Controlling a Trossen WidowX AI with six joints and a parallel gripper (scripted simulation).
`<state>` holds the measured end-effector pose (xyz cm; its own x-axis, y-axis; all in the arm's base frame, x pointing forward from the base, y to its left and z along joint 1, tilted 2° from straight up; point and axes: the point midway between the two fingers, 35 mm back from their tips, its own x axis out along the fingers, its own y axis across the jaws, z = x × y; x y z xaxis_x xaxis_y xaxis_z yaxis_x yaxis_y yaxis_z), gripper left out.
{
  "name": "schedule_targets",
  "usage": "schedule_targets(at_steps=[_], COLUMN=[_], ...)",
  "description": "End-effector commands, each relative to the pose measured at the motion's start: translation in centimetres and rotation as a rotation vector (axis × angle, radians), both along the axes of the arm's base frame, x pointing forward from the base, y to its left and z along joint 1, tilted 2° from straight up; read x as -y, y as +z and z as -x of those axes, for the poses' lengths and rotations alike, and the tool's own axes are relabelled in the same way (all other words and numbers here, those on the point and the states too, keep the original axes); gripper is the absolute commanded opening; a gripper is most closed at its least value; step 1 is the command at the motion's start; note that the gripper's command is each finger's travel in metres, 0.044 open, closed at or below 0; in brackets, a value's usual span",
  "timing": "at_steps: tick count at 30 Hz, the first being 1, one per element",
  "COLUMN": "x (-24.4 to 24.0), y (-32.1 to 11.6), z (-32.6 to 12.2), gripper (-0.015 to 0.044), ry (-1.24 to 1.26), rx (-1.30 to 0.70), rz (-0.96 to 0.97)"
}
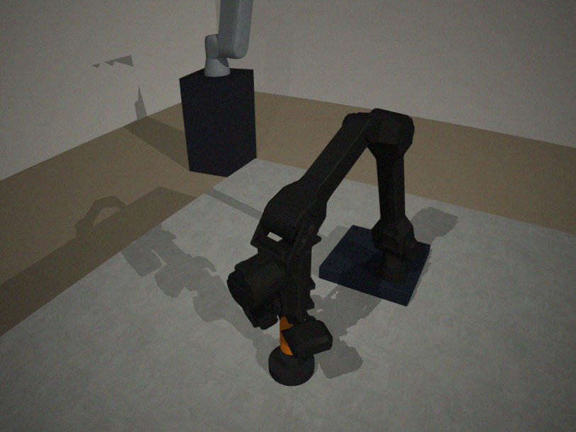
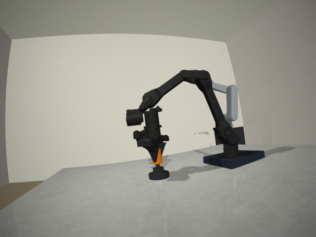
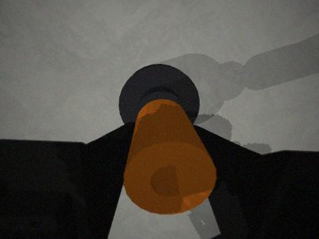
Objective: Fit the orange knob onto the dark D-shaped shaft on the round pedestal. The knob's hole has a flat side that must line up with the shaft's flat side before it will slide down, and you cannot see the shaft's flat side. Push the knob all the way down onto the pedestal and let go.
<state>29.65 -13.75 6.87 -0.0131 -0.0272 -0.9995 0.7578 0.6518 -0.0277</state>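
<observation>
My gripper (image 1: 290, 333) is shut on the orange knob (image 1: 282, 338), an upright cylinder. It also shows in the exterior view (image 2: 158, 158) and fills the middle of the wrist view (image 3: 167, 157). The knob stands directly over the dark round pedestal (image 1: 290, 366), which also shows in the exterior view (image 2: 158, 174) and in the wrist view (image 3: 159, 91). The knob's lower end is still above the pedestal's raised dark collar (image 2: 158, 167), above the base disc. Part of the shaft shows below the knob. A D-shaped mark shows on the knob's near end in the wrist view.
My arm's dark blue base plate (image 1: 377, 271) lies behind and to the right of the pedestal. A tall dark box (image 1: 218, 120) carrying a grey arm (image 1: 233, 23) stands beyond the grey table's far edge.
</observation>
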Motion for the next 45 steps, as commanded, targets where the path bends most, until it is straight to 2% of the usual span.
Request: schedule_targets(at_steps=[1,34,45], x=[0.0,0.1,0.1], y=[-0.1,-1.7,-1.7], z=[0.0,0.1,0.1], gripper=[0.0,0.0,0.0289], ry=[-0.004,-0.003,-0.003], rx=[0.003,0.001,0.001], rz=[-0.002,0.0,0.0])
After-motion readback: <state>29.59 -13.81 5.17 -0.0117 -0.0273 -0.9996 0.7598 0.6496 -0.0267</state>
